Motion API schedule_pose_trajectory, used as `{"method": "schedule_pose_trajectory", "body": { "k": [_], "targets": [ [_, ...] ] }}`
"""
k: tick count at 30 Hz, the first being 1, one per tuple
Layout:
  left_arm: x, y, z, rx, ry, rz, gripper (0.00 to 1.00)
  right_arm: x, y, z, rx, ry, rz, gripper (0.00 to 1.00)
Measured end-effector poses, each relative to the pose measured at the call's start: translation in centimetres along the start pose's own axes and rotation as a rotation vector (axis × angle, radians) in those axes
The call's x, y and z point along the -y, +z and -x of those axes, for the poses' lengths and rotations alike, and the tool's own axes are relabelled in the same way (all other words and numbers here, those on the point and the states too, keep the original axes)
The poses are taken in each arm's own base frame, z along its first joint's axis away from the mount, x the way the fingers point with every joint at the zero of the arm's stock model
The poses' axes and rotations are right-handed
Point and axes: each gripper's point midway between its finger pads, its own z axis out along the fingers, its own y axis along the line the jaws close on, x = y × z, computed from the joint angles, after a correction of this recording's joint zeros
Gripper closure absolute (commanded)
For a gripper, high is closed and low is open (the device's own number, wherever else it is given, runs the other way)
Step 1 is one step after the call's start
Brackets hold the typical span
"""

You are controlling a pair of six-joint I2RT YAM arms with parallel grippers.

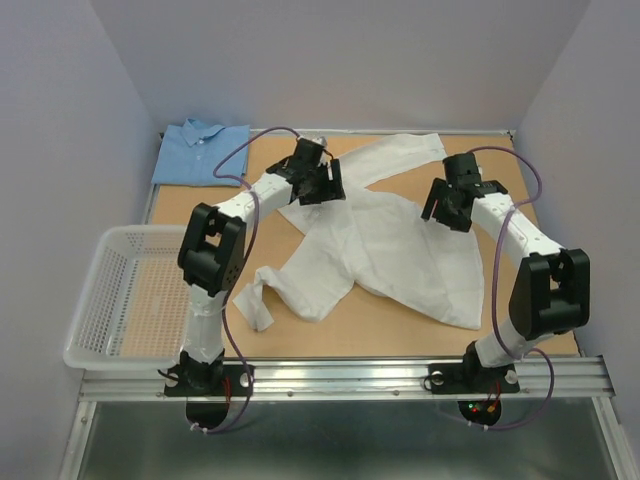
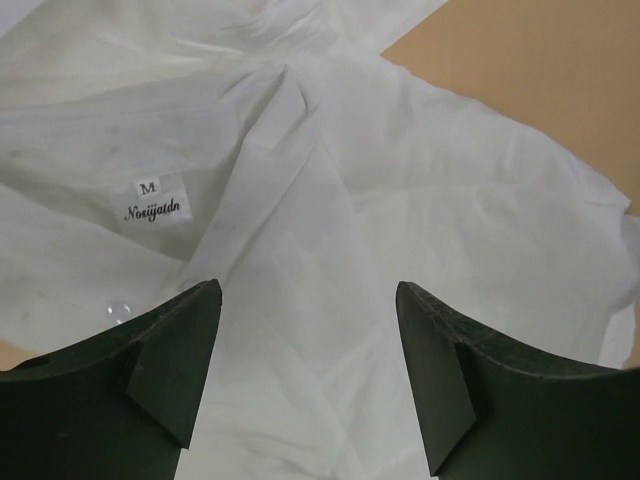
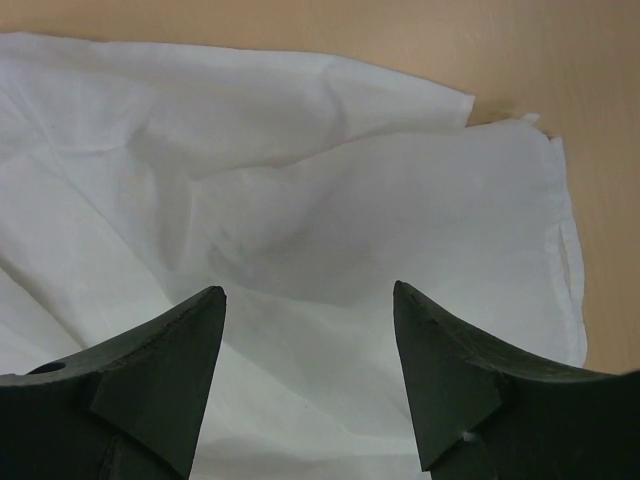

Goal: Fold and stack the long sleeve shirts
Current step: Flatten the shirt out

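A white long sleeve shirt [image 1: 385,255] lies spread and rumpled across the middle of the table, one sleeve reaching to the back right, the other bunched at the front left. A light blue shirt [image 1: 200,150] lies folded at the back left corner. My left gripper [image 1: 325,185] hovers open over the white shirt's collar, where the size label [image 2: 152,200] shows; nothing is between its fingers [image 2: 170,345]. My right gripper [image 1: 448,208] stands open above the shirt's right side [image 3: 330,230], holding nothing.
A white mesh basket [image 1: 110,300] sits off the table's left edge at the front. Walls close in the back and both sides. Bare wooden tabletop [image 1: 540,210] shows at the right and along the front.
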Motion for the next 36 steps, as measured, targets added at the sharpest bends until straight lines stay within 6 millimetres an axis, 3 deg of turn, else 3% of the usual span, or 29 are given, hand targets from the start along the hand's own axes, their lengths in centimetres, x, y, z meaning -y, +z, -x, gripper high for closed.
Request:
{"method": "schedule_pose_trajectory", "body": {
  "k": [4, 7, 10, 11, 14, 15, 18, 25, 28, 30, 33, 36],
  "targets": [
    [-1.4, 4.8, -2.8, -0.085, 0.030, 0.075, 0.19, -0.2, 0.8, -0.7, -0.034, 0.006, 0.004, 0.27],
    [-2.6, 6.0, -4.6, -0.129, 0.054, 0.130, 0.22, -0.5, 0.8, -0.8, -0.041, 0.013, 0.018, 0.27],
    [-2.3, 5.9, -3.8, -0.102, 0.082, 0.147, 0.28, -0.8, 1.0, -1.0, -0.041, 0.021, 0.032, 0.27],
    [-2.5, 5.9, -3.6, -0.095, 0.090, 0.158, 0.31, -0.8, 1.3, -1.3, -0.048, 0.026, 0.035, 0.27],
    [-3.2, 5.9, -3.8, -0.097, 0.107, 0.190, 0.60, -0.7, 2.3, -2.8, -0.084, 0.039, 0.036, 0.27],
    [-3.4, 6.0, -3.9, -0.100, 0.108, 0.199, 0.79, -0.6, 2.7, -3.5, -0.101, 0.042, 0.033, 0.28],
    [-4.0, 6.2, -4.3, -0.111, 0.119, 0.216, 1.00, -0.2, 3.6, -4.8, -0.137, 0.054, 0.014, 0.29],
    [-4.3, 5.8, -4.0, -0.111, 0.140, 0.227, 1.00, -0.1, 5.2, -5.0, -0.145, 0.120, 0.003, 0.31],
    [-4.6, 4.1, -3.6, -0.101, 0.134, 0.226, 1.00, 0.8, 6.3, -4.9, -0.159, 0.194, -0.008, 0.31],
    [-5.2, 0.9, -3.0, -0.079, 0.116, 0.228, 1.00, 2.0, 6.8, -4.8, -0.166, 0.255, -0.018, 0.31],
    [-5.8, -5.4, -1.0, 0.010, 0.078, 0.212, 1.00, 4.3, 7.2, -4.6, -0.173, 0.370, -0.030, 0.31],
    [-6.4, -11.1, -0.5, 0.103, 0.040, 0.189, 1.00, 6.0, 7.2, -4.3, -0.162, 0.453, -0.040, 0.31]
  ]
}}
